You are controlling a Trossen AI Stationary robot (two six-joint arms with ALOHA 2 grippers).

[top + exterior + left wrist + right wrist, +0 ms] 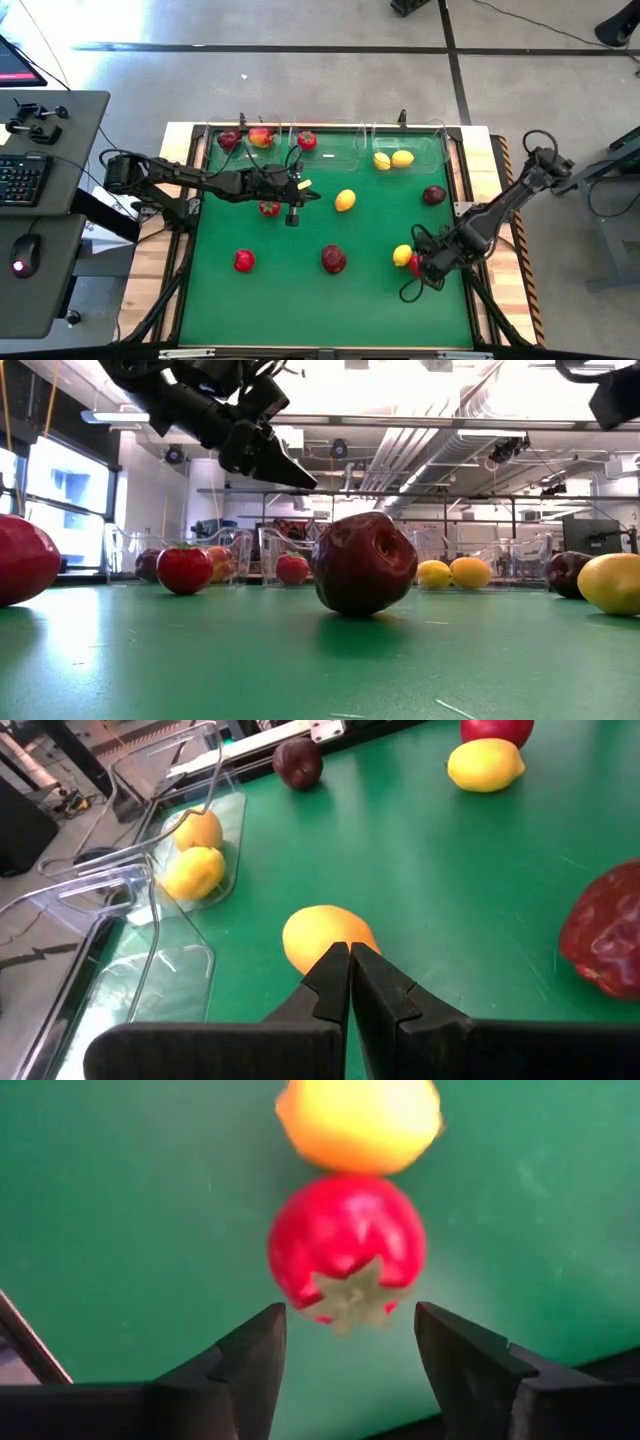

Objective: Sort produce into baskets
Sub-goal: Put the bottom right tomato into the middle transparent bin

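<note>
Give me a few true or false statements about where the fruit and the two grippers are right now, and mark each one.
1. The right gripper is open over a bright red green-topped fruit. True.
2. The left gripper is open. False: it is shut, just short of a lemon.
3. Two lemons lie in the right basket. True.
4. The middle basket holds lemons. False: no lemons show in it.

A green mat covers the desk. At nine o'clock, a side desk carries a keyboard and mouse.
</note>
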